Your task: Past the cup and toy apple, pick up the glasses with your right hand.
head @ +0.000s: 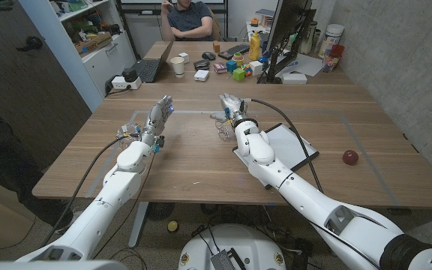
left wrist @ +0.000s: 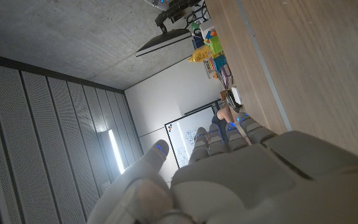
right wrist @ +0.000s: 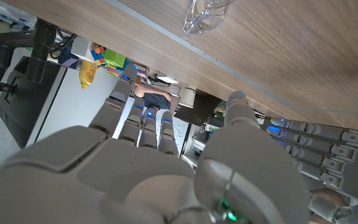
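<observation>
Clear-framed glasses (head: pixel 222 124) mid-table, just beside right hand (head: pixel 229 106), fingers apart and empty; left hand (head: pixel 158 114) likewise. Risk: thin frame skidding away under a shallow pinch.

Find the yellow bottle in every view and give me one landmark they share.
Head view: the yellow bottle stands at the table's far end, just left of the dark monitor.
Left wrist view: the bottle shows beside the coloured blocks, close to the monitor.
Right wrist view: the bottle shows between the monitor and the coloured blocks.
Shared landmark: the monitor.
</observation>
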